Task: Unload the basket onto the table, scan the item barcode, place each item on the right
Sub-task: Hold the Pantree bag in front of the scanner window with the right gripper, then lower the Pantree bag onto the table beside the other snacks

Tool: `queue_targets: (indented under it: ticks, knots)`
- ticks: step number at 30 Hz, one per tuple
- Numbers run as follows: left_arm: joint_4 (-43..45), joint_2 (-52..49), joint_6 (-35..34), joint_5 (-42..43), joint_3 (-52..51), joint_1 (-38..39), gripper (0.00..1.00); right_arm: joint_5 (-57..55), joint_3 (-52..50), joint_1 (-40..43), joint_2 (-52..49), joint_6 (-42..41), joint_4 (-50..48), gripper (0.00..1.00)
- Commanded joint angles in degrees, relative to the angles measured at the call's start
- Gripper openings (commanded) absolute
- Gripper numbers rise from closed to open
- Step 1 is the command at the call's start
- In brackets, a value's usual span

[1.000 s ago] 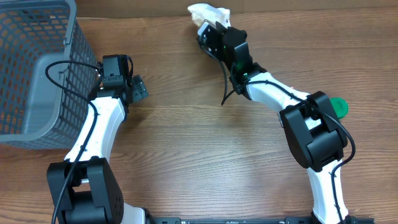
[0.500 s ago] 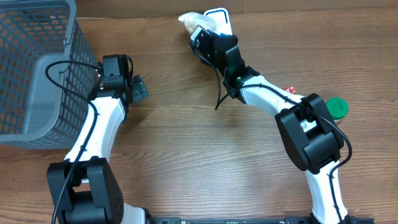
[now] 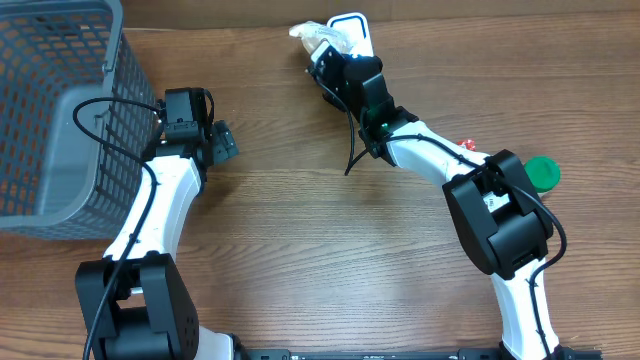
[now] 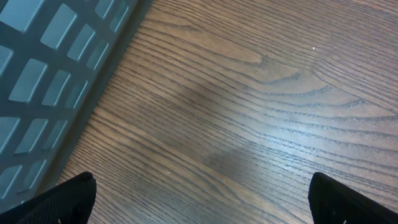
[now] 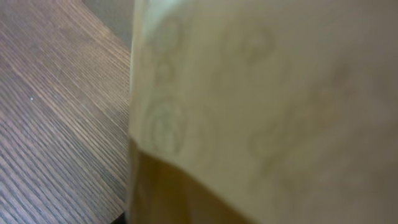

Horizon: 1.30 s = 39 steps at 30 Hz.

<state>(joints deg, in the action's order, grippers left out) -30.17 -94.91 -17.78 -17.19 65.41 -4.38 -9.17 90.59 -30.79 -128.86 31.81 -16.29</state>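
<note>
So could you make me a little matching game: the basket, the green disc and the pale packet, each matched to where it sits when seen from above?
Things:
1. basket
2. green disc
3. pale packet

Places:
A. top middle, gripped in the right arm's jaws
B. far left of the table
C. right side, beside the right arm

Pairs: 1-B, 2-C, 3-A

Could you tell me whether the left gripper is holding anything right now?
No, the left gripper stands open above the wooden table, with nothing between its widely spread fingertips.
</note>
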Motion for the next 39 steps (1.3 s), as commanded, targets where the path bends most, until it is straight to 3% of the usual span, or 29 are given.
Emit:
queue_targets:
  ticks: [1,9,13,19,22,26,33,36,37,38,39]
  knots:
    - [0.2,-0.5,0.9,-1.0,1.1,-0.2,1.0,0.2,0.6,1.1,6.5,-4.3,-0.2,0.03]
    - [0.2,-0.5,0.9,-1.0,1.1,-0.2,1.0,0.2,0.6,3.1,19.8,-19.2,9.0,0.03]
    - [0.2,-0.5,0.9,-1.0,1.1,-0.2,1.0,4.0,0.6,4.7,25.9,-26.5,22.4,0.03]
    - [0.2,-0.5,0.9,-1.0,1.1,-0.2,1.0,22.6,0.6,8.5,29.2,-33.6,47.6,0.03]
    - [0.2,-0.5,0.9,-1.0,1.1,-0.2,1.0,32.1,0.5,10.8,28.7,-33.7,62.6,0.03]
    - [0.2,-0.5,0.9,-1.0,1.1,-0.2,1.0,33.7,-0.6,13.6,27.4,-32.5,77.9,0.04]
    - [0.2,-0.5,0.9,-1.0,1.1,-0.2,1.0,32.9,-7.3,15.2,26.2,-26.6,81.2,0.07]
    - [0.2,-0.5,0.9,-1.0,1.1,-0.2,1.0,26.5,-9.9,15.2,26.2,-24.2,78.6,0.17]
    - [0.2,-0.5,0.9,-1.0,1.1,-0.2,1.0,24.1,-10.4,15.2,26.2,-24.2,77.8,0.24]
    - [0.2,-0.5,0.9,-1.0,1.1,-0.2,1.0,21.9,-10.7,15.2,26.2,-24.2,77.2,0.47]
    - [0.2,-0.5,0.9,-1.0,1.1,-0.2,1.0,19.6,-10.8,15.2,26.2,-24.2,76.8,0.63]
